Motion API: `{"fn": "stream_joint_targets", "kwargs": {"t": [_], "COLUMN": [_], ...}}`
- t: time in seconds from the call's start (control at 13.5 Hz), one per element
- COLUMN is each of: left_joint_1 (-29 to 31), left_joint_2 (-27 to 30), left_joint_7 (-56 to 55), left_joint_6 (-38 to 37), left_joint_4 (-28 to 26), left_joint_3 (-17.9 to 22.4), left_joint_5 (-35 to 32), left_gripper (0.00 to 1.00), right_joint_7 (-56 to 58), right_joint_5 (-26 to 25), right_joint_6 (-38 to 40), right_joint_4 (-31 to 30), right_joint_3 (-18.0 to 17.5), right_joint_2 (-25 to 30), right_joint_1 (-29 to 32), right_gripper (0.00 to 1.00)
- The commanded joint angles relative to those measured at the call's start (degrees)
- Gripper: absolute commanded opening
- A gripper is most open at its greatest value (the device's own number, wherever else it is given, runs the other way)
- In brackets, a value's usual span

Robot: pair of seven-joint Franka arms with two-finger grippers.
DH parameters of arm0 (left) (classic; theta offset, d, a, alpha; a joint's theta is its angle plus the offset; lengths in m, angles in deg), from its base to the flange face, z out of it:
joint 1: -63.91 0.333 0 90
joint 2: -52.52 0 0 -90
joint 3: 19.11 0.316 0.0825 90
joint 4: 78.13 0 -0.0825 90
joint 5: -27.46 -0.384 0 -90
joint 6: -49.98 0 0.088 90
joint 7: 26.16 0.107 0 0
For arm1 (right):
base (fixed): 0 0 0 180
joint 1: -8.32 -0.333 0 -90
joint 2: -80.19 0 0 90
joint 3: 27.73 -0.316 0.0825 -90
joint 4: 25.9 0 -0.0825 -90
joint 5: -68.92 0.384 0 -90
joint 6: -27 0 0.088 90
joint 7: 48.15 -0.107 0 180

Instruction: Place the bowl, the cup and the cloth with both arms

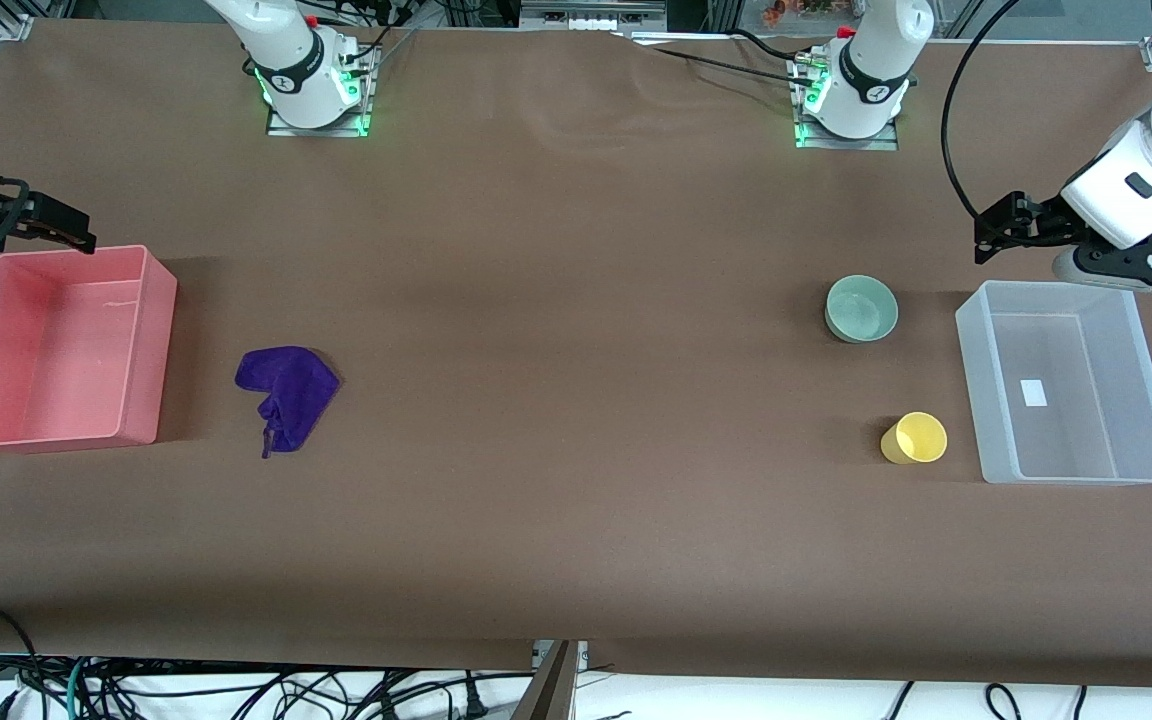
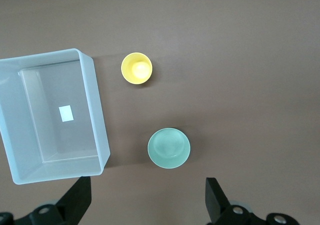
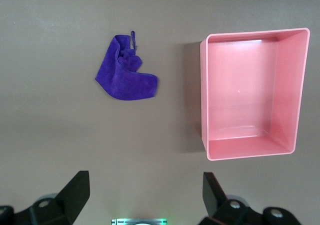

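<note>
We see the bowl [image 1: 862, 308] and cup [image 1: 915, 438] beside the clear bin [image 1: 976, 350], under our left gripper [image 2: 147, 197], jaws spread wide and empty. The cloth [image 1: 286, 392] lies beside the pink bin [image 1: 151, 340], closest to our right gripper [image 3: 145, 195], also wide open, hovering near that bin.

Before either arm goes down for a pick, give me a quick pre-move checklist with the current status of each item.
1. Left gripper open, holding nothing: ok.
2. Right gripper open, holding nothing: ok.
3. Small pale mint-green bowl upright, apart from the clear plastic bin: ok.
4. Small yellow plastic cup free on the table, nearer the front camera than the bowl: ok.
5. Deep purple fabric cloth crumpled beside the pink plastic bin, not touching it: ok.
6. Both bins hold no task items: ok.
</note>
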Motion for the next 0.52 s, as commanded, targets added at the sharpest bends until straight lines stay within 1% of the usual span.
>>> {"fn": "stream_joint_targets", "kwargs": {"t": [0.0, 0.44], "left_joint_1": [-0.28, -0.28], "left_joint_2": [0.48, 0.39], "left_joint_7": [-0.73, -0.38], "left_joint_6": [0.12, 0.12], "left_joint_4": [-0.45, -0.36], "left_joint_3": [0.48, 0.56], "left_joint_5": [1.45, 1.37], "left_gripper": [1.0, 1.0], "right_joint_7": [-0.98, -0.98], "right_joint_5": [0.26, 0.09], "right_joint_6": [0.14, 0.23], "right_joint_4": [1.37, 1.45], "right_joint_3": [-0.18, -0.53], "right_joint_2": [-0.41, -0.5], "right_joint_1": [0.07, -0.02], "right_gripper": [1.0, 1.0]}}
